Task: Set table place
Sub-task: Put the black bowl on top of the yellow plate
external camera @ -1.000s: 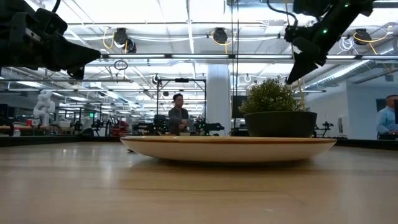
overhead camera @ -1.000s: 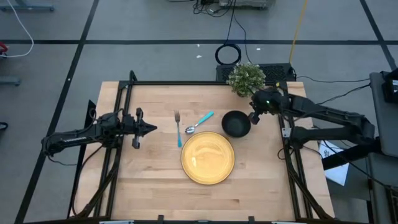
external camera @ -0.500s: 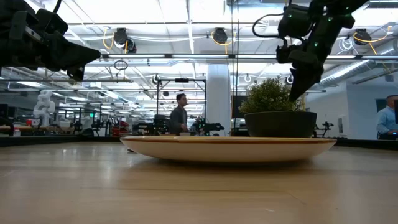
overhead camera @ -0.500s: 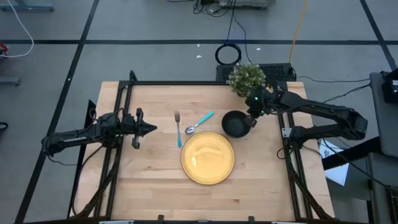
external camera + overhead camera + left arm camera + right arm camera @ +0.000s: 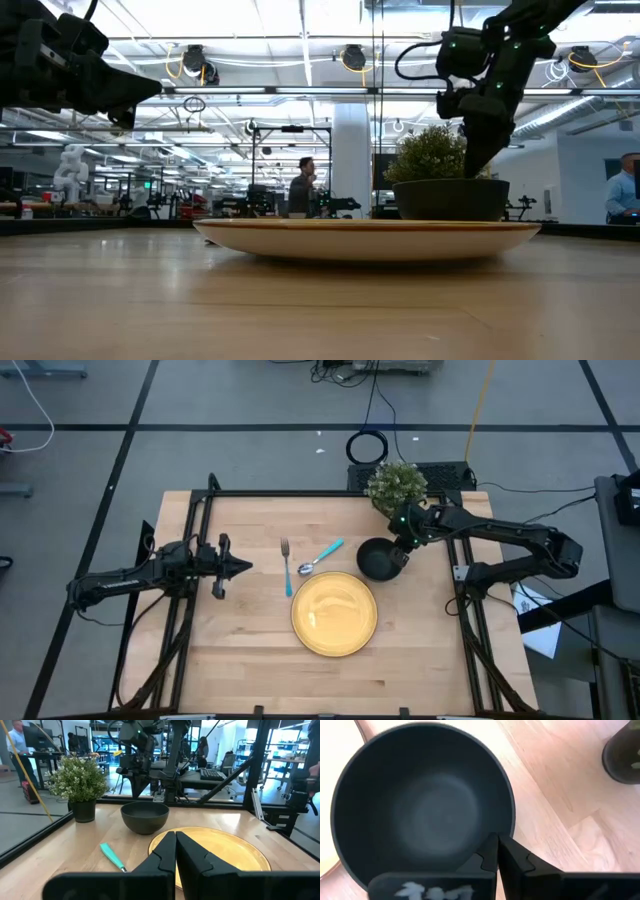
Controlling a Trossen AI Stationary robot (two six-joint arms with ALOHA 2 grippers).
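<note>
Round flat yellow dinner plate (image 5: pixel 334 613) centre of light wooden tabletop (image 5: pixel 250 650); right gripper (image 5: pixel 497 851) fingers pressed together, empty, over small black round bowl (image 5: pixel 422 807) rim; left gripper (image 5: pixel 243 567) closed, idle at left.

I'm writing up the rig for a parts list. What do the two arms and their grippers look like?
Both arms are dark, nearly black, built of slim jointed links with black cables running along them. The right arm carries a small green light near its wrist. The left gripper and the right gripper each end in two flat, matte black jaws tapering to narrow tips. No lettering is legible.
</note>
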